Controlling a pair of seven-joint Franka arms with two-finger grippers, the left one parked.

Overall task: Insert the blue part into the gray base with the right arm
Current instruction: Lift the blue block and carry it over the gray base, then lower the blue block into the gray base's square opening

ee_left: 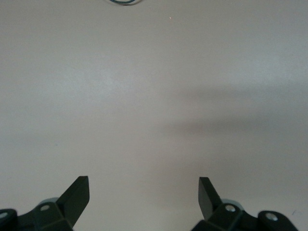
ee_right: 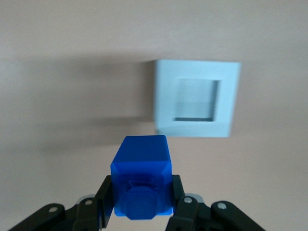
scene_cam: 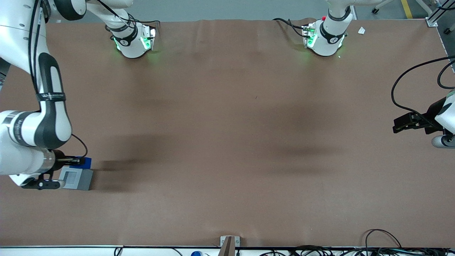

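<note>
Gray base (scene_cam: 75, 179) is being seen nearest the front cam, sitting flat on the brown bench (scene_cam: 227, 142) toward the working arm's end. Its square recess is being shown face-up in the right wrist view, w/ nothing inside it; only the recess floor and a dark shadow line along one inner wall are being made out. Gray base (ee_right: 196, 98) is being kept apart from the blue part (ee_right: 142, 175), w/ the blue part's top corner being seen meeting the base's edge in that view.

Blue part (scene_cam: 84, 162) is being pinched by the gripper (scene_cam: 76, 161), black fingers (ee_right: 185, 207) being pressed against its two opp. sides. It is being held above the bench, not in the recess; from the front cam it is being seen just beside the base's edge, slightly farther from the cam than the base. Whether it is overlapping the base rim cannot be told from the front view.

Right arm (scene_cam: 32, 142) is being reached in low over the bench edge, wrist pointing nearly straight down, w/ a thin black cable being looped by the wrist.
</note>
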